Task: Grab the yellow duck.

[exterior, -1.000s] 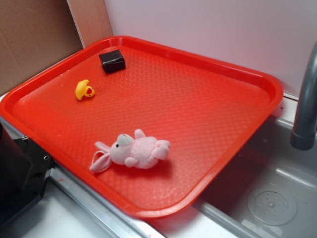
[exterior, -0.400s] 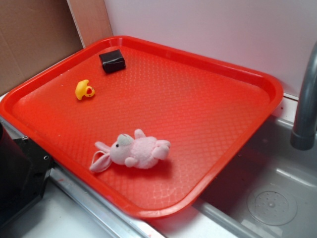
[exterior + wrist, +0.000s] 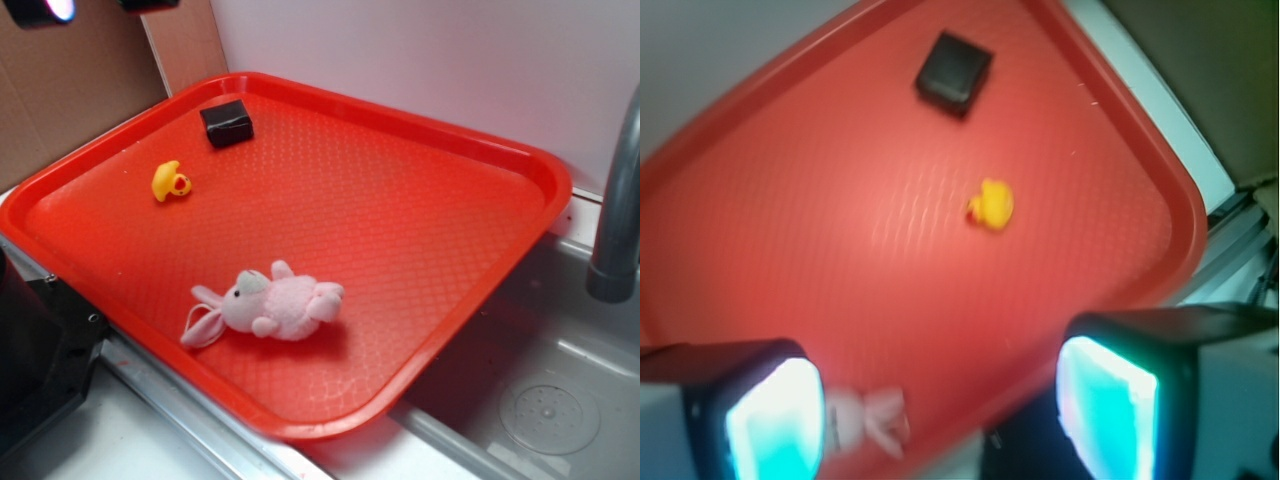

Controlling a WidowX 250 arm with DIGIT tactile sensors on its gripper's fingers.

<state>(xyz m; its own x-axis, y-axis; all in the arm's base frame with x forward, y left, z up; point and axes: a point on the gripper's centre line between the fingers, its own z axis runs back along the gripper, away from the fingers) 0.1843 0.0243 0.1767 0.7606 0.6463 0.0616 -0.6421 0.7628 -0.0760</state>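
The yellow duck (image 3: pixel 171 182) is a tiny toy with a red-orange beak. It lies on the red tray (image 3: pixel 545 170) near the left rim. From the wrist view the duck (image 3: pixel 992 205) sits right of the middle of the tray (image 3: pixel 830 220), well ahead of the fingers. My gripper (image 3: pixel 95 5) only peeks in at the top left corner of the exterior view, high above and behind the duck. Its two fingers show wide apart, so the gripper (image 3: pixel 940 415) is open, with nothing between the pads.
A black cube (image 3: pixel 226 123) rests at the tray's far corner. A pink plush bunny (image 3: pixel 268 307) lies near the front rim. A grey faucet (image 3: pixel 615 220) and sink basin (image 3: pixel 545 405) are on the right, a cardboard wall (image 3: pixel 70 90) on the left.
The gripper's fingertips have come into the exterior view at the top left corner. The duck, cube and bunny have not moved.
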